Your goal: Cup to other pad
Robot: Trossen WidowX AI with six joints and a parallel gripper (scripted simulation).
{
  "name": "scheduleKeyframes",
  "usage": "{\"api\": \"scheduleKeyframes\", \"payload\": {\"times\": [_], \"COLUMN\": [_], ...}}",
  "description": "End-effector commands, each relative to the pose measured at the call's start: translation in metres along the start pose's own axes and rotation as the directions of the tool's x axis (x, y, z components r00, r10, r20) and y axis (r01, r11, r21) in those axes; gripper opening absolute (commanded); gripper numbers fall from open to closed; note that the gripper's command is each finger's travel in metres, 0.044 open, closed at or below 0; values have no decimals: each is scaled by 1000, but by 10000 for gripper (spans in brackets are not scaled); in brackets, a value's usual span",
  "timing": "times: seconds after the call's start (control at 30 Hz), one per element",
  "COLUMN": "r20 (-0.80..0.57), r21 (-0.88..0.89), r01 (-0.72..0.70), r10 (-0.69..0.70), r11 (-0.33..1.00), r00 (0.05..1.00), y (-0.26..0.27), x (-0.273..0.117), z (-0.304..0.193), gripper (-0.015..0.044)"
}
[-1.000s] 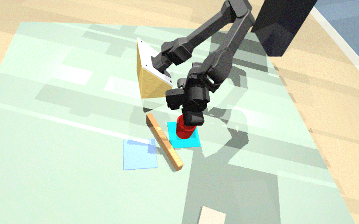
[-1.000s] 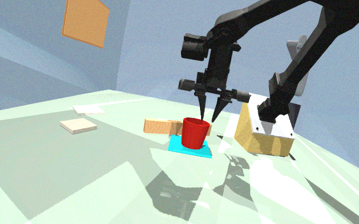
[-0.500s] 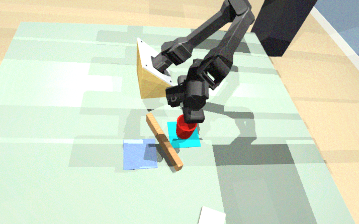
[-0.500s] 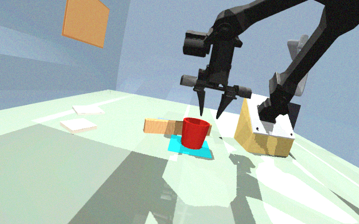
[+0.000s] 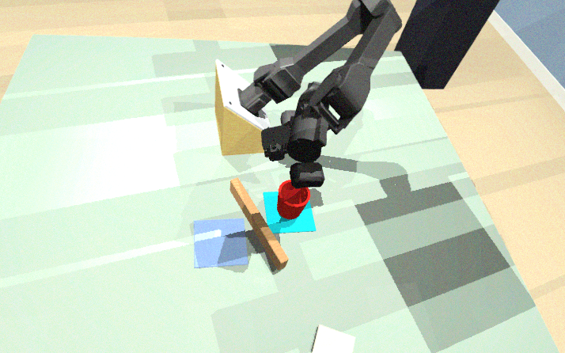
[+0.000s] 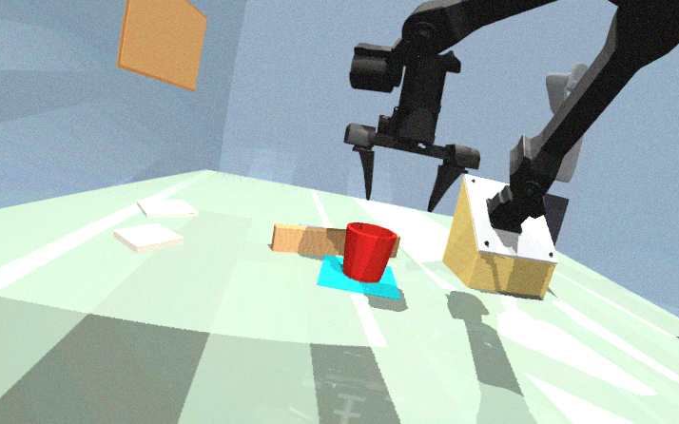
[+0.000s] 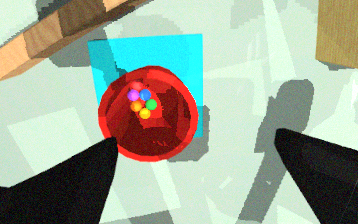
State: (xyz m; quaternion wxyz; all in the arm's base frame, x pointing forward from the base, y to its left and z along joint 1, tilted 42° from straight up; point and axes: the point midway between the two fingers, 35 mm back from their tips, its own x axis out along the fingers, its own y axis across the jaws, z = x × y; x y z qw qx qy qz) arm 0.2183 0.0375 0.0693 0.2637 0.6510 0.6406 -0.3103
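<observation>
The red cup (image 5: 290,210) (image 6: 365,257) (image 7: 155,142) stands upright on the cyan pad (image 5: 304,225) (image 6: 330,276) (image 7: 180,52). Several coloured marbles (image 7: 145,95) lie inside it, seen in the wrist view. The light blue pad (image 5: 220,252) is bare, on the other side of the wooden bar. My gripper (image 6: 398,205) (image 7: 198,140) is wide open and empty, with its fingertips above the height of the cup's rim. In the wrist view one fingertip overlaps the cup's rim and the other is well off to its right. In the top view the fingers are hidden by the arm.
A wooden bar (image 5: 256,222) (image 6: 305,240) (image 7: 42,35) lies between the two pads. A yellow wedge block with a white sloped face (image 5: 238,135) (image 6: 511,275) (image 7: 347,32) stands near the arm. Pale flat tiles (image 5: 333,341) (image 6: 148,238) lie farther off on the table.
</observation>
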Motion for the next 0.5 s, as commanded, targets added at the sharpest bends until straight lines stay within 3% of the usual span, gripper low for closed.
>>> {"api": "scheduleKeyframes", "payload": {"times": [0.0, 0.23, 0.47], "r20": [10, 10, 3], "r21": [-11, -14, -6], "r01": [-7, -7, -8], "r10": [7, 8, 8], "r11": [1000, 1000, 1000], "r00": [1000, 1000, 1000], "y": [1, 0, 0], "x": [-16, -39, -34], "z": [0, 0, 0], "gripper": [440, 440, 440]}}
